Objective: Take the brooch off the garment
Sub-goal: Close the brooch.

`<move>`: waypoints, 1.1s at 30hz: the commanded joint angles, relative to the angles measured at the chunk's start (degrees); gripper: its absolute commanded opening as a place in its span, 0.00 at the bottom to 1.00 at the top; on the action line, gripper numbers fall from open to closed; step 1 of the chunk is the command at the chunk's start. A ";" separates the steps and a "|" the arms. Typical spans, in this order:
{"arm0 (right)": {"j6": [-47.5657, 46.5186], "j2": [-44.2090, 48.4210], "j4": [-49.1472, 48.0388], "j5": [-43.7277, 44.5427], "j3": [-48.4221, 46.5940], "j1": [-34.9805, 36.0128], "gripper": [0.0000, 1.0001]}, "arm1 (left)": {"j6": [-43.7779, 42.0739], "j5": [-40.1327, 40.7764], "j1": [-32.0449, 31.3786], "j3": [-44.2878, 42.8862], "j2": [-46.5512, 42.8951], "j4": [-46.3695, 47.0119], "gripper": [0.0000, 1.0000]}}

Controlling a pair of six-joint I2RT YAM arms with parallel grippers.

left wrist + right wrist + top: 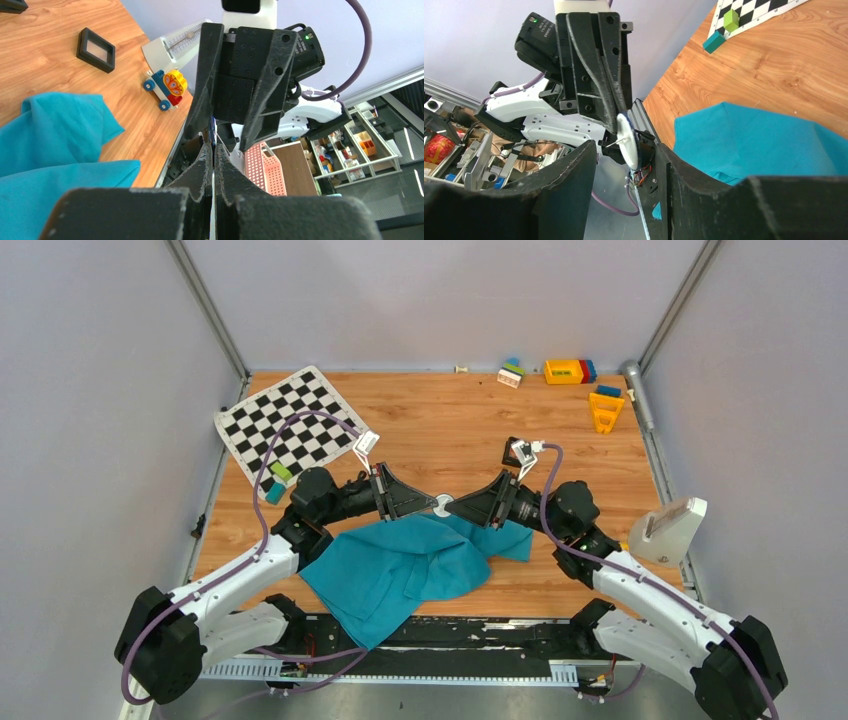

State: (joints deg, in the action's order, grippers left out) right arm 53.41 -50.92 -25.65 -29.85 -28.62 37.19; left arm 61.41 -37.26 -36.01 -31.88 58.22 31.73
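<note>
The teal-blue garment lies crumpled on the wooden table at the near middle; it also shows in the left wrist view and the right wrist view. The brooch is a small white round disc with a pin, held in the air above the garment's far edge. My left gripper is shut on the brooch's edge; a thin sliver of it shows between the closed jaws. My right gripper faces it tip to tip, open, with the brooch just ahead between its fingers, not gripped.
A black-and-white checkered mat lies at the back left, with green and teal blocks beside it. Toy bricks and a yellow piece sit at the back right. A white object stands at the right edge. A black square box and a toy car lie nearby.
</note>
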 commanded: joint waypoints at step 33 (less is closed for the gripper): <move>1.16 -3.58 -1.24 0.76 -2.78 -0.01 0.41 | 0.35 -0.99 -0.07 -0.30 -0.02 3.00 0.00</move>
State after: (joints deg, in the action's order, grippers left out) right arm 54.00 -54.24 -25.56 -29.50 -28.86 37.19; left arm 61.47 -37.43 -35.99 -31.88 58.52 32.05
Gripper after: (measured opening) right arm 0.420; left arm 0.007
